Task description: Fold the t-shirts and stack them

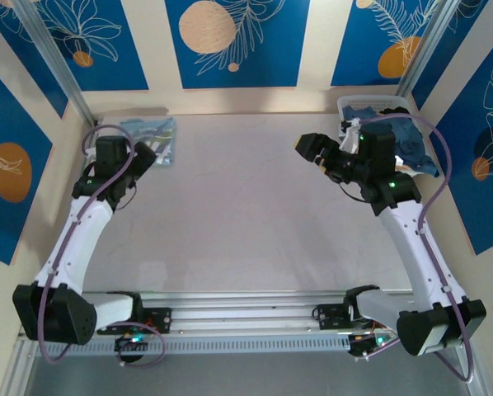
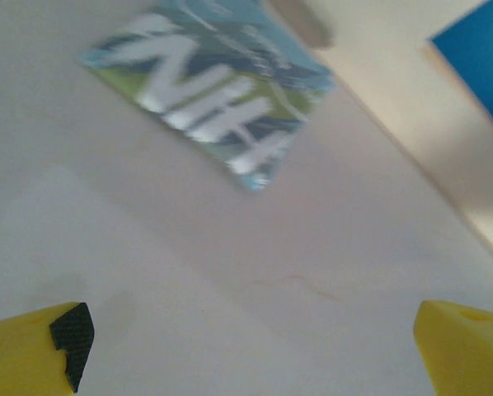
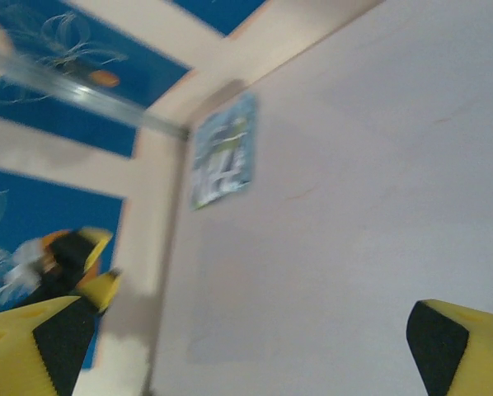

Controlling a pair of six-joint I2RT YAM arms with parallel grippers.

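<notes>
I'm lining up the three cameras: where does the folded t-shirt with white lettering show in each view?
Top external: the t-shirt lies at the far-left corner of the table.
Left wrist: t-shirt upper middle, large and blurred.
Right wrist: t-shirt upper left of centre, small.
Shared landmark: the beige wall beside it.

Robot lab cell: aluminium rail (image 1: pixel 246 307), metal posts (image 1: pixel 57 62), blue patterned wall panels (image 1: pixel 230 41)
</notes>
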